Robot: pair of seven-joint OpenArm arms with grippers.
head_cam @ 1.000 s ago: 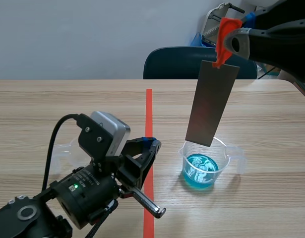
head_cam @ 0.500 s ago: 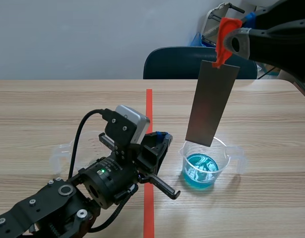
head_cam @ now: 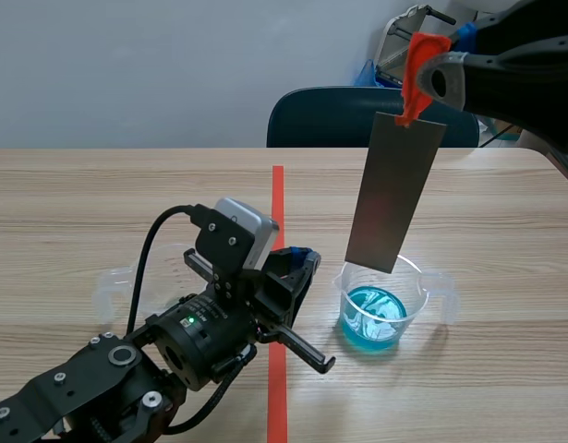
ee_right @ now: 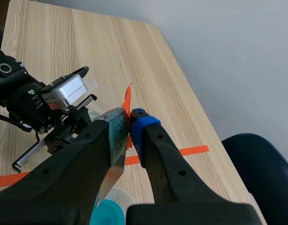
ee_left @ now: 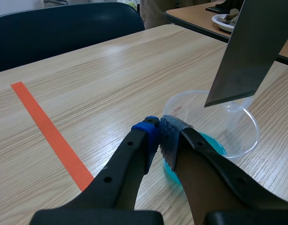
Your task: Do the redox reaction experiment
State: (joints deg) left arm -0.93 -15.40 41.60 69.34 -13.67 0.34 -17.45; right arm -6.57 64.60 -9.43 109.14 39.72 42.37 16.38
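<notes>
**Left arm closes in on the beaker while the plate hangs ready**

Over the past second the left arm has swung down and toward the beaker (head_cam: pixel 380 309), then settled. The left fingers (ee_left: pixel 134 154) are pressed together on nothing, with their tips just beside the beaker's near wall. Nothing else has shifted.

The right fingers (ee_right: pixel 151 136) are clamped on an orange tab (head_cam: pixel 416 65) at the top of the plate (head_cam: pixel 394 194). The plate hangs tilted over the beaker. Its lower edge is about at the rim and, as far as I can tell, clear of the blue liquid (head_cam: pixel 371 318). The beaker stands on the bench (head_cam: pixel 126 194), right of the tape line.

I'd say this is the dipping step: the plate is poised but not yet immersed. Dipping it calls for a slow, straight lowering so the plate enters the mouth without clipping the rim.
</notes>
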